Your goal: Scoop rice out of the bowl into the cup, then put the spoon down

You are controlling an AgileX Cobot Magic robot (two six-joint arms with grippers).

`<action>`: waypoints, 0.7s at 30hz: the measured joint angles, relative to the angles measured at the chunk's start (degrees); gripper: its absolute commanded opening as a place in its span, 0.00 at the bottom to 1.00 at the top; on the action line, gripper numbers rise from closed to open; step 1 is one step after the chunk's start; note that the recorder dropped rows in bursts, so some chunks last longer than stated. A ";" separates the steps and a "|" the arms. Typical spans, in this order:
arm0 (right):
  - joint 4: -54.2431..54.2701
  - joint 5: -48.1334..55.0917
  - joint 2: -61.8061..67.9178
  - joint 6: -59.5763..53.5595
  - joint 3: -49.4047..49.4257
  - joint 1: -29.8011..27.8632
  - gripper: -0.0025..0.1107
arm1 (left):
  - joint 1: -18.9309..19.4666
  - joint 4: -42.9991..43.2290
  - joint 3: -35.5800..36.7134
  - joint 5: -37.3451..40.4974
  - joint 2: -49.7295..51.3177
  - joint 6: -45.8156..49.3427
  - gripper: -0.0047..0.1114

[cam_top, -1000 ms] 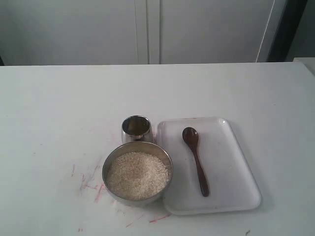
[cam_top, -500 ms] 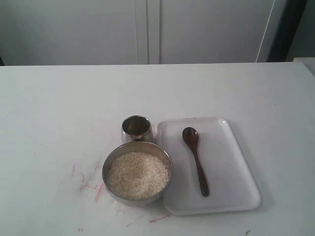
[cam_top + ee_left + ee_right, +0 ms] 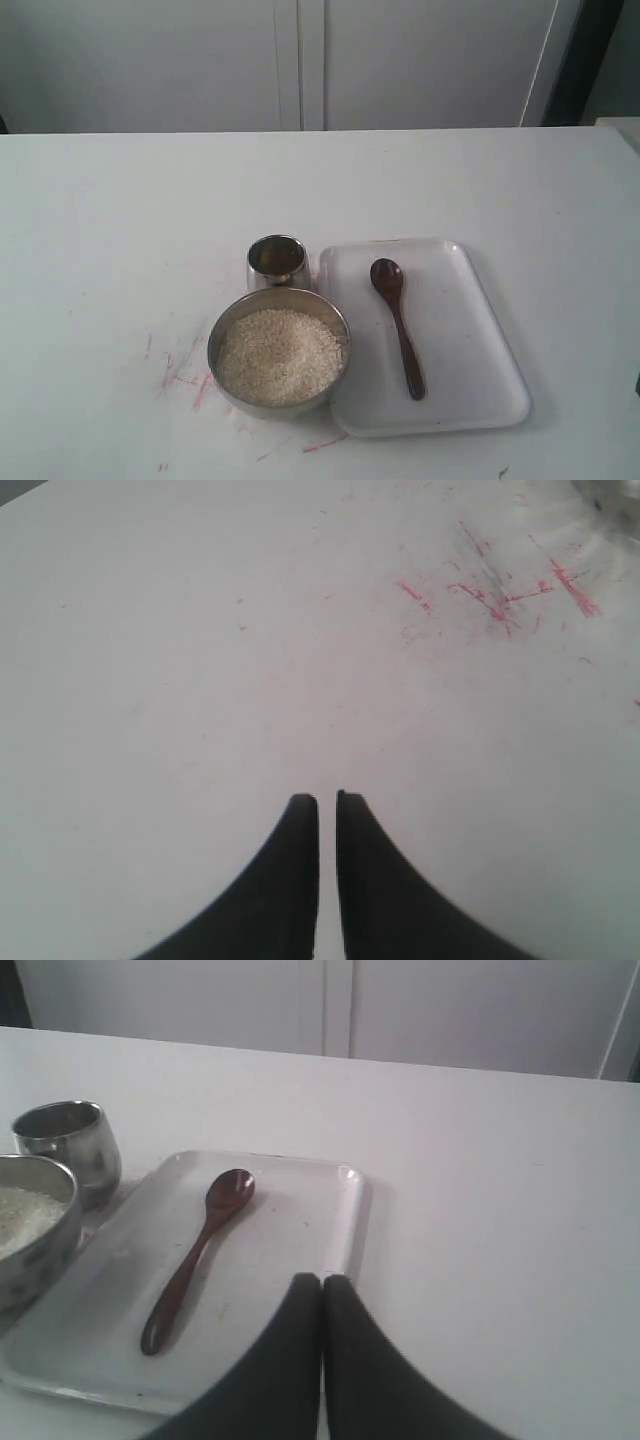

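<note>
The steel bowl (image 3: 213, 352) stands near the table's front, filled with off-white rice (image 3: 279, 355). Just behind it, close by, stands the small steel cup (image 3: 277, 260). The dark wooden spoon (image 3: 398, 325) lies on a white tray (image 3: 460, 340) to the bowl's right. Only the tip of my right gripper shows at the right edge of the exterior view. My right gripper (image 3: 322, 1278) is shut and empty, hovering by the tray's (image 3: 300, 1210) corner, apart from the spoon (image 3: 195, 1255), cup (image 3: 68, 1145) and bowl (image 3: 35, 1250). My left gripper (image 3: 327, 798) is partly open and empty over bare table.
Red scribble marks (image 3: 185, 375) stain the white table (image 3: 120, 220) left of the bowl and show in the left wrist view as red marks (image 3: 500, 590). A pale cabinet wall (image 3: 300, 60) runs behind the table's far edge.
</note>
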 measured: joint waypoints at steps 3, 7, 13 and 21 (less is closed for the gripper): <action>0.00 0.51 0.00 0.00 0.00 -2.30 0.02 | 0.00 0.00 0.00 0.00 0.00 0.00 0.16; 0.00 0.83 0.00 0.00 0.00 -4.97 0.02 | 0.00 0.00 0.00 0.00 0.00 0.00 0.16; 0.00 0.97 0.00 0.00 0.00 -5.71 0.02 | 0.00 0.00 0.00 0.00 0.00 0.00 0.16; 0.00 0.97 0.00 0.00 0.00 -5.71 0.02 | 0.00 0.00 0.00 0.00 0.00 0.00 0.16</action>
